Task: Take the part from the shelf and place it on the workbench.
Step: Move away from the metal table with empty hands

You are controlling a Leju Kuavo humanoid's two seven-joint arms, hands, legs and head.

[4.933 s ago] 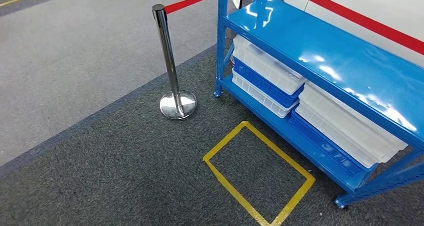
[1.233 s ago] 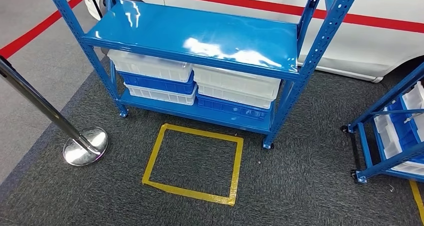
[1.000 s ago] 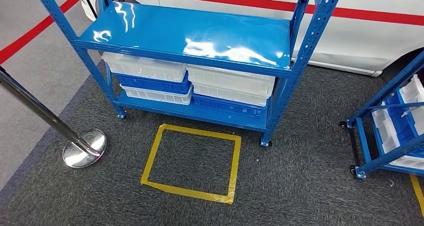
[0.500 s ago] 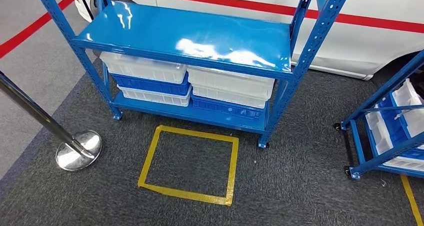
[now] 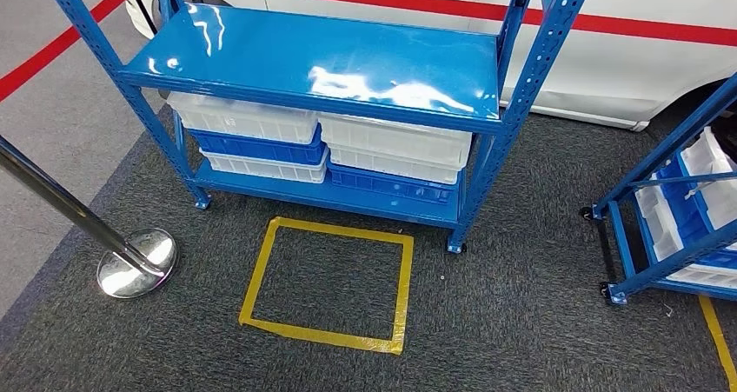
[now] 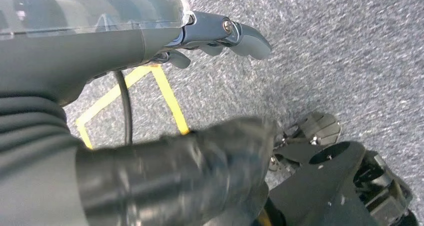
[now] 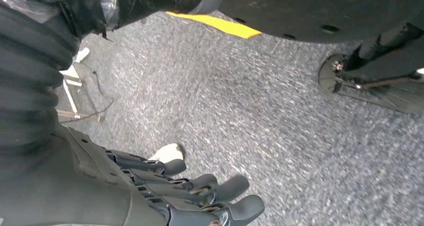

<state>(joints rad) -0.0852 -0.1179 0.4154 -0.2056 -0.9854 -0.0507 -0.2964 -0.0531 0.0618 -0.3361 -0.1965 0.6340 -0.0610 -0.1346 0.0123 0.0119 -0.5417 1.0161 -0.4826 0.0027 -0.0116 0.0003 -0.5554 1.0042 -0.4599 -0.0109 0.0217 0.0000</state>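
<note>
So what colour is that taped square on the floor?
Yellow. The taped square shows best in the head view, on dark grey carpet.

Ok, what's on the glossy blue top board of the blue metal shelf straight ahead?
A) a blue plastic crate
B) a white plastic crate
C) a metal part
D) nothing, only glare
D: the glossy blue top board of the blue metal shelf is bare; the white plastic crates and blue plastic crates sit stacked on the level below.

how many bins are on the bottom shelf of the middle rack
6, in two stacks of three: left stack white, blue, white; right stack white, white, blue. More may sit behind.
</note>
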